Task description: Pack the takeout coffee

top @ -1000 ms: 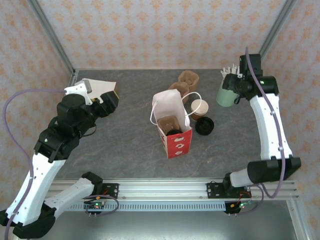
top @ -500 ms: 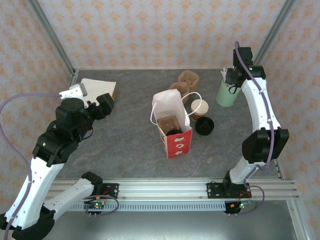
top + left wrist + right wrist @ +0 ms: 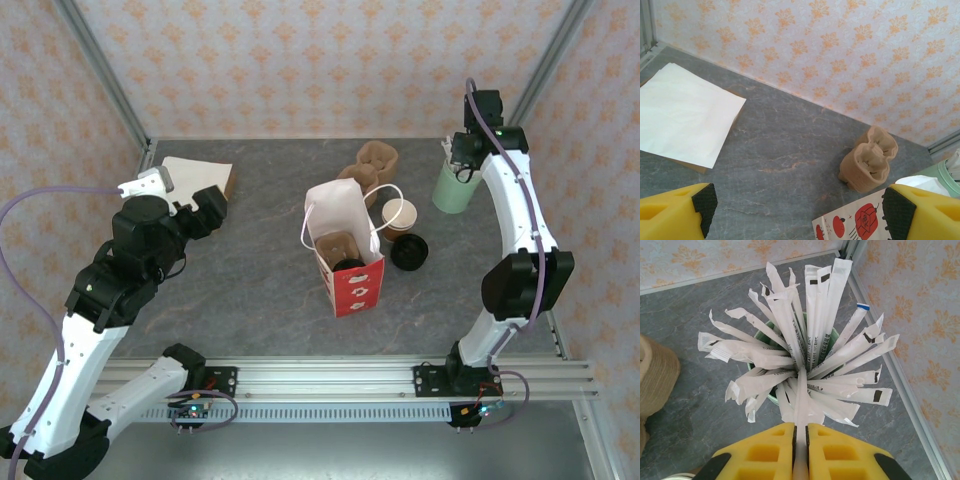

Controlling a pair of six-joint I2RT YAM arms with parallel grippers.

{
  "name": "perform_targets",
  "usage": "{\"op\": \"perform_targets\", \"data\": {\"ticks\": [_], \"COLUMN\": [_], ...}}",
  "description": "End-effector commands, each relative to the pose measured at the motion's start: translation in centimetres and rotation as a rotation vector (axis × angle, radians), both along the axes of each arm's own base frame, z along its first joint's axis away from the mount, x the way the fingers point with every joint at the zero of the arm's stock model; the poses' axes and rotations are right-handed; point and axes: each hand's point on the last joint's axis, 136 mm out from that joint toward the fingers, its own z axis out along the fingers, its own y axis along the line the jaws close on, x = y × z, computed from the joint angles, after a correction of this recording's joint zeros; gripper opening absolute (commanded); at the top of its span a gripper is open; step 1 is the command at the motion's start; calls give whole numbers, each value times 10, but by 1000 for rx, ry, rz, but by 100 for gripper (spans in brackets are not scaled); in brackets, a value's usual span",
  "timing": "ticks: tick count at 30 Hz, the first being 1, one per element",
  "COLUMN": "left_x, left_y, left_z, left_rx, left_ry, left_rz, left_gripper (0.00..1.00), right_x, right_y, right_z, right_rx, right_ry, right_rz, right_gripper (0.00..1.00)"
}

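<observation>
The takeout coffee (image 3: 399,215), a small paper cup with a white rim, stands uncovered right of the red-and-white bag (image 3: 345,255), with a black lid (image 3: 409,252) in front of it. The bag stands open with a pulp tray inside. My right gripper (image 3: 463,160) hangs over the mint-green cup (image 3: 453,190) at the back right. In the right wrist view it (image 3: 801,440) is shut on one paper-wrapped stick (image 3: 801,390) of the bunch. My left gripper (image 3: 802,207) is open and holds nothing, above the table left of the bag (image 3: 855,222).
Stacked brown pulp trays (image 3: 372,165) lie behind the bag, also seen from the left wrist (image 3: 869,159). A flat white paper sheet (image 3: 195,175) lies at the back left. Metal frame posts and patterned walls close in the table.
The right gripper has swung over the mint-green cup and closed its jaws on one wrapped stick. The left arm drew back slightly and then held still.
</observation>
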Motion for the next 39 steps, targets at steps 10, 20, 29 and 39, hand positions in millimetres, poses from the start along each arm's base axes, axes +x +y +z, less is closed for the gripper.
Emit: {"op": "perform_targets", "data": {"ticks": [10,20,29,39], "left_x": [-1,-1,3,0], "left_y": [6,11,7,9], "left_z": [-1,-13,-21,-24], "left_rx": [20,43,26,21], "left_ry": [3,28,54,70], "left_rz": [24,48,45,55], "left_gripper": [90,90,91,91], "right_x": [-63,-141,-203,-229], "right_y": [-12,41,125,189], "right_z": [92,169,221,179], "right_rx": [-55,231,652,674], "right_ry": [-127,-293,-371,-134], "right_rz": [-15,168,502,669], "right_gripper": [12,11,8,6]}}
